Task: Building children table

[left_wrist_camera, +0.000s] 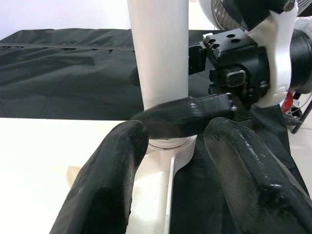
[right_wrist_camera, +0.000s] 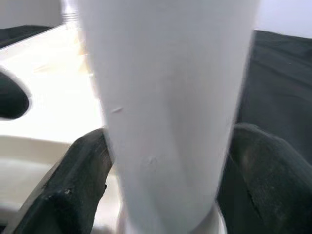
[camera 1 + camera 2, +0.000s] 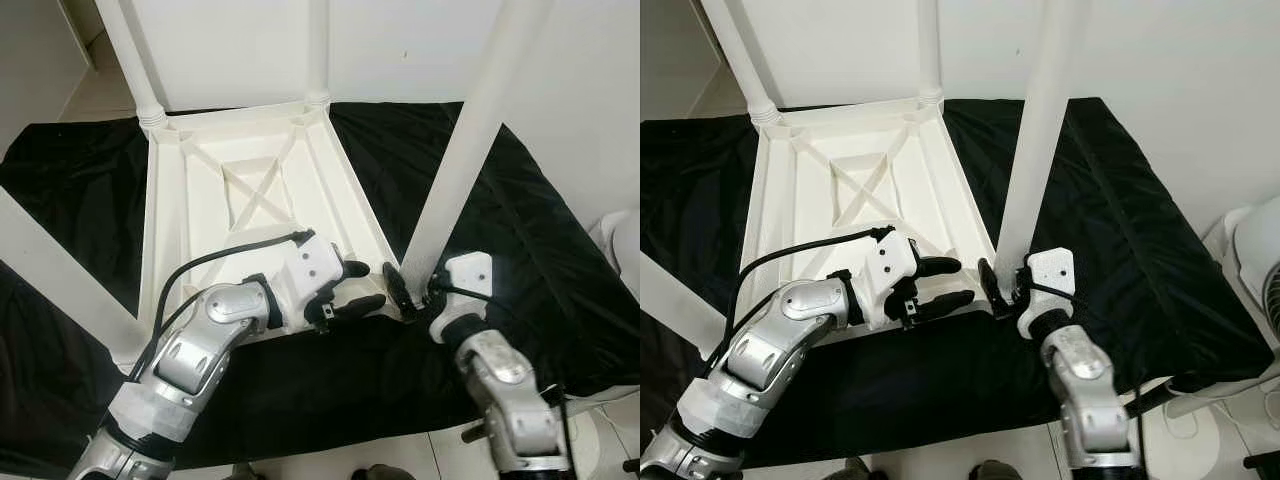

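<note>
Lying upside down on a black cloth (image 3: 520,230): a white plastic children's table (image 3: 250,190), ribbed underside facing up, legs standing in the corners at 11 and 12 o'clock. Rising from the near corner at 4 o'clock: another white leg (image 3: 455,170), tilting slightly. Clamping around the base of that leg: the right gripper (image 3: 412,290), one black finger (image 2: 73,180) pressing on each side of the tube. Hovering just at 9 o'clock of that corner, over the table's near rim: the left gripper (image 3: 358,285), fingers (image 1: 107,180) spread apart, holding nothing, pointing toward the leg base. Standing at 3 o'clock on the floor: a white fan (image 3: 1260,270).
</note>
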